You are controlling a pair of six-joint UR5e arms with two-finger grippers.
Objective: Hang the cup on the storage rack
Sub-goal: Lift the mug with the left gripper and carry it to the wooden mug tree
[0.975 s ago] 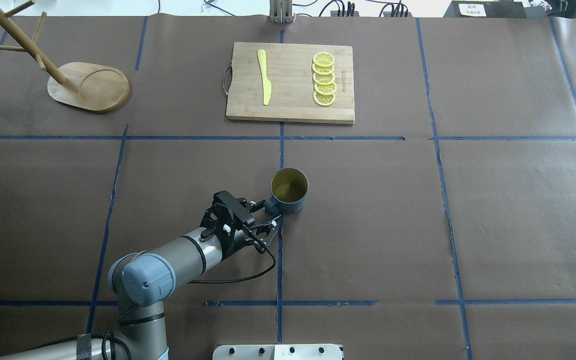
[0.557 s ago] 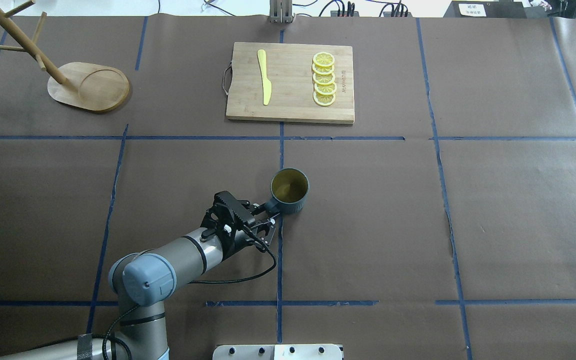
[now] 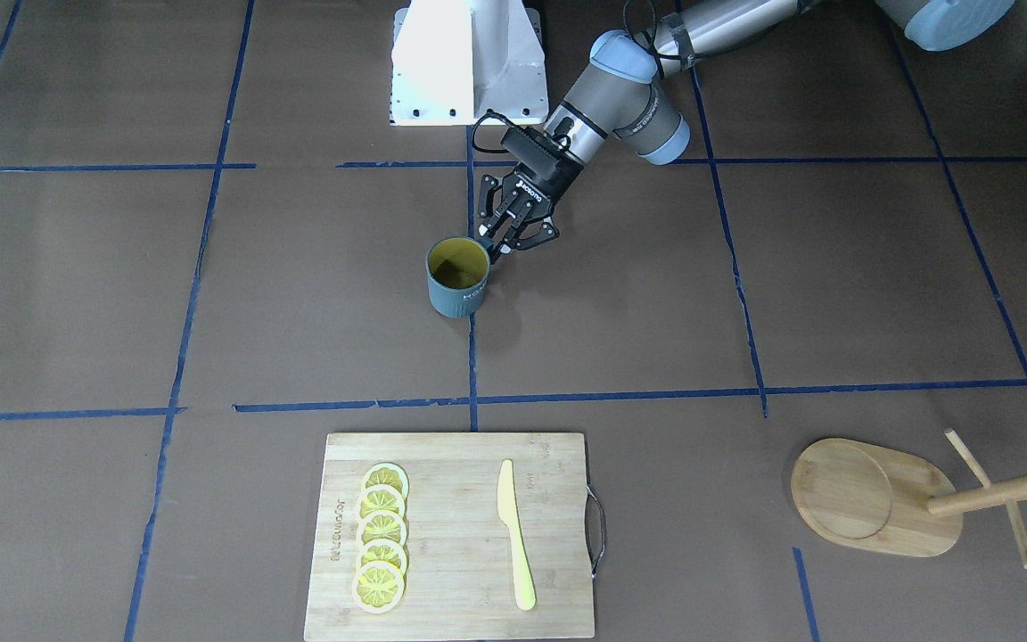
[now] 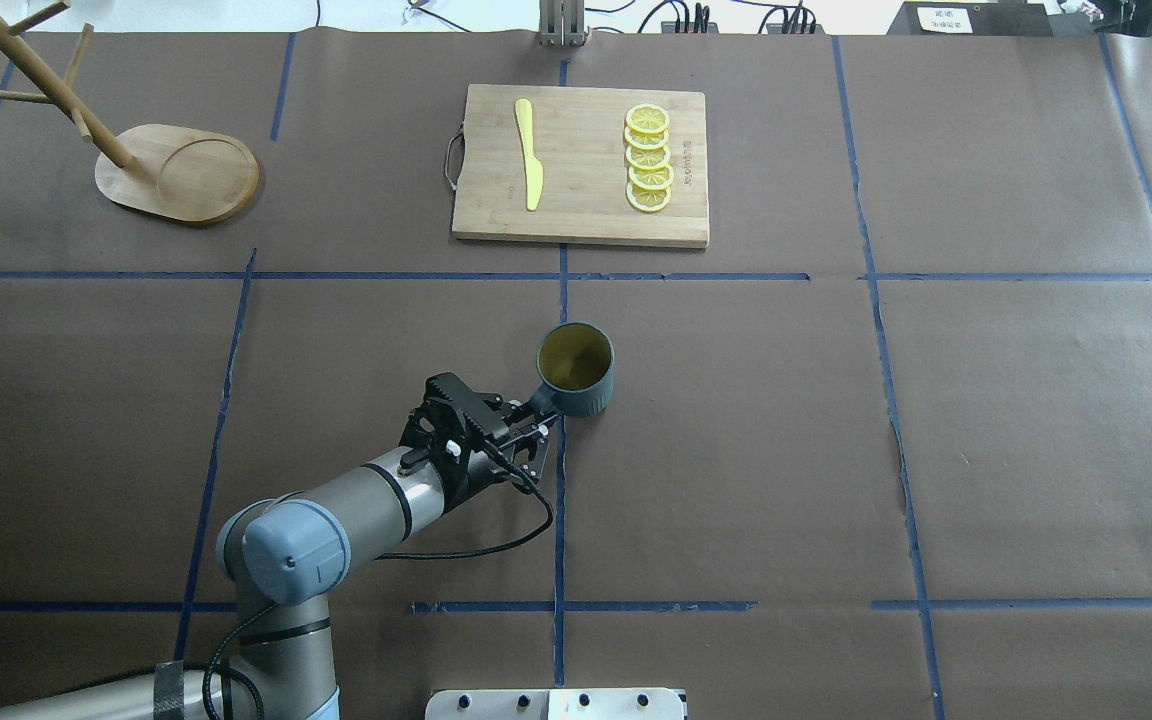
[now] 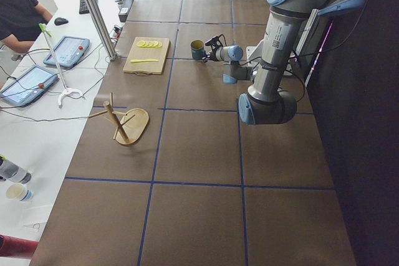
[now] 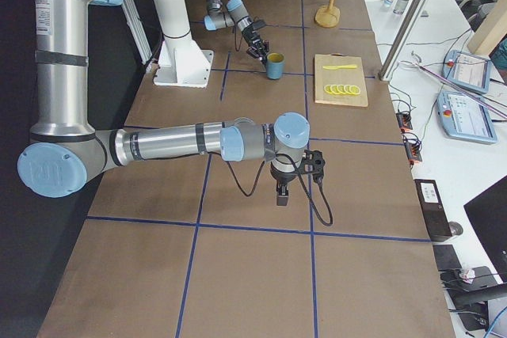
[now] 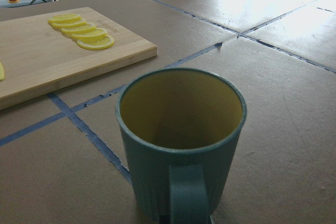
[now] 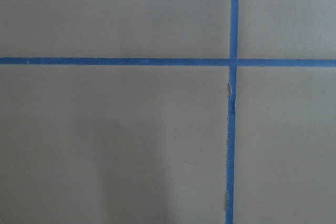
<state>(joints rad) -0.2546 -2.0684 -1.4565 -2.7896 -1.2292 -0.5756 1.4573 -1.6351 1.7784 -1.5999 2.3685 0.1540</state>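
The cup (image 4: 576,365) is dark blue-grey with a yellow inside and stands upright near the table's middle. It also shows in the front view (image 3: 457,278) and fills the left wrist view (image 7: 178,140), handle toward the camera. My left gripper (image 4: 539,418) is shut on the cup's handle from the near-left side. I cannot tell whether the cup is off the paper. The storage rack (image 4: 181,172) stands at the far left corner, its post and pegs leaning out of the view. My right gripper (image 6: 297,170) hangs over bare table far from the cup; I cannot tell if it is open.
A bamboo cutting board (image 4: 581,215) with a metal handle lies beyond the cup, holding a yellow knife (image 4: 530,155) and several lemon slices (image 4: 648,158). Blue tape lines cross the brown paper. The robot's white base (image 3: 467,62) stands behind the left arm.
My left gripper has closed in on the handle, and the cup has shifted slightly away from the robot and to the left with it.
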